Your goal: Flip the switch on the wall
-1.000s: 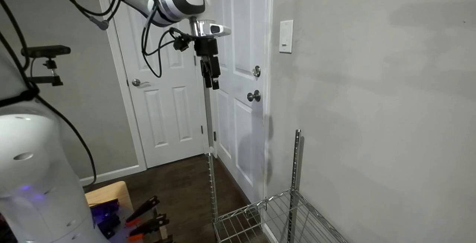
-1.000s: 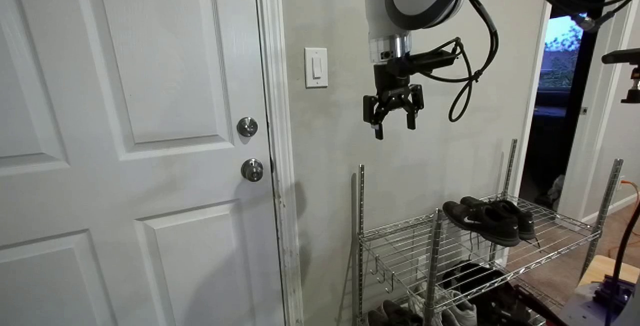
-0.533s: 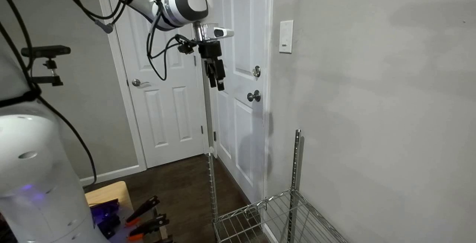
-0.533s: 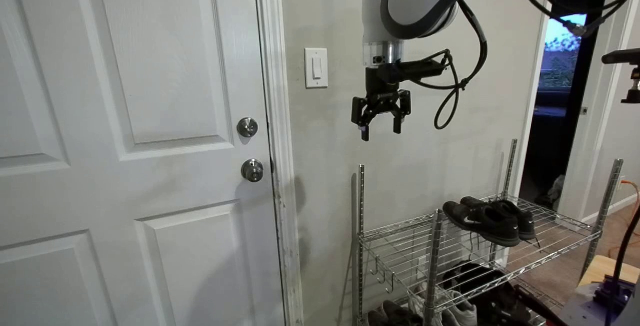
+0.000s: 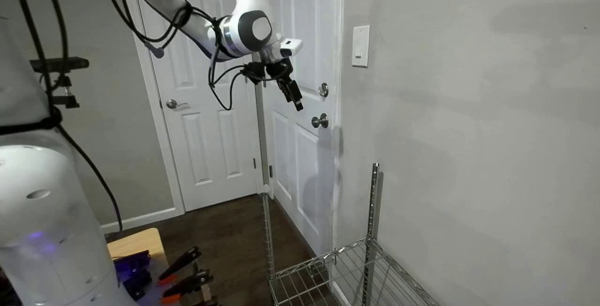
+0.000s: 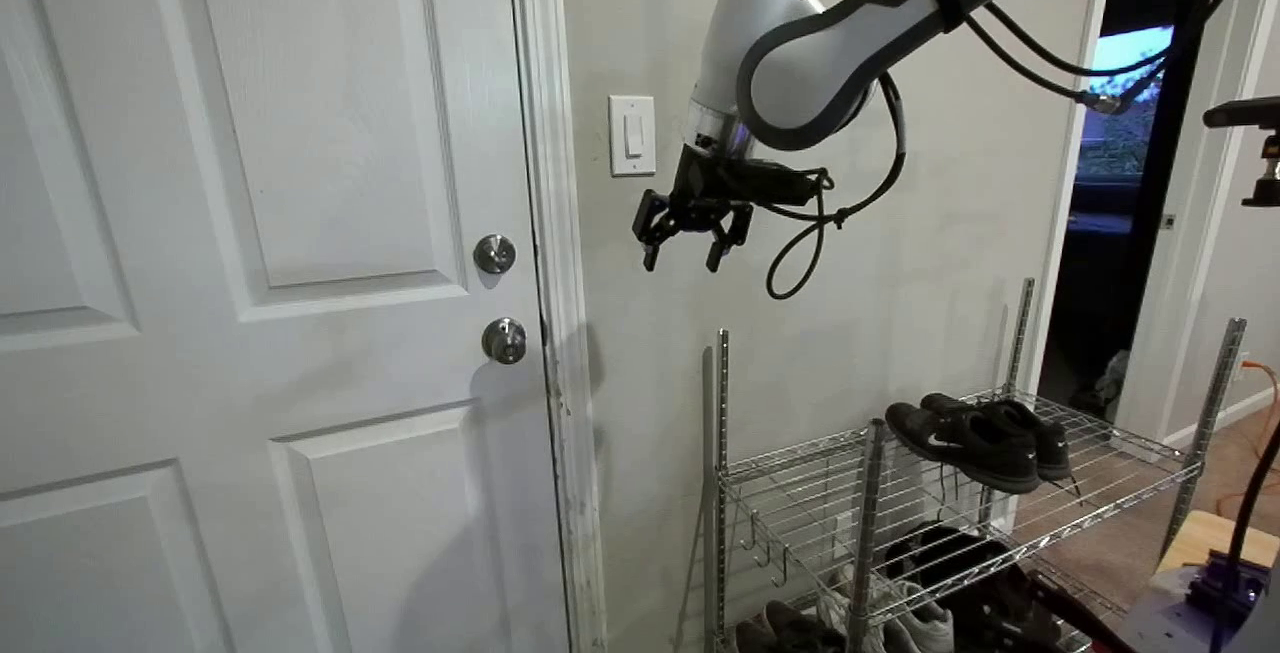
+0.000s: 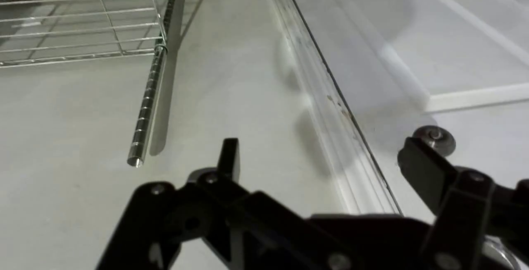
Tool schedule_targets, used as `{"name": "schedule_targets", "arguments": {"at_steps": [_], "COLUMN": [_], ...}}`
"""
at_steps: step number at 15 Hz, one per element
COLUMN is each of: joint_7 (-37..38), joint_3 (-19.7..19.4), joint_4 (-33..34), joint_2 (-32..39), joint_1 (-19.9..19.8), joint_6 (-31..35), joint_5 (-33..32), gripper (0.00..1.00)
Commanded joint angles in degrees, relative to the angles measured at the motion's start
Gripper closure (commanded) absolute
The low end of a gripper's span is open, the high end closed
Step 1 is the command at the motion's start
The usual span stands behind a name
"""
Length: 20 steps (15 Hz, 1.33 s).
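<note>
Pincer [image 6: 682, 259], black — its jaws stood wide apart, angled downward. Switch [image 6: 632, 136], white, upright — was fixed to the wall [image 6: 650, 403], right of the door [image 6: 350, 358] in an exterior view. A wire rack [image 6: 866, 533], farther right, bore black shoes [image 6: 970, 445].

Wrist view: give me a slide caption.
Pincer open before the wall and door trim, wire shelf at upper left, panelled door at right; switch not visible here.

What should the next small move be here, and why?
Probably tilt the tool up toward the switch: its open fingers slant downward, their tips appear lower than the switch in both exterior views, and the switch is outside the wrist view.
</note>
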Motion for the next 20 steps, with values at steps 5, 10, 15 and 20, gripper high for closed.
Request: {"name": "schedule_targets", "arguments": {"at_steps": [5,10,15,20], "joint_7": [25.5,44.4,43.7,45.6], "joint_3": [-0.8,-0.8,-1.1,-1.1], "joint_4": [1.8,6.3,5.9,6.5], "joint_2": [1.0,2.1,1.9,2.1], "joint_1": [-2.5,-4.2,-3.7,-3.8], "joint_6": [14.5,13.0,13.1,13.5], "joint_5": [-28.3,-50.0,-49.5,-51.7], "gripper": [0.0,0.0,0.0,0.0]}}
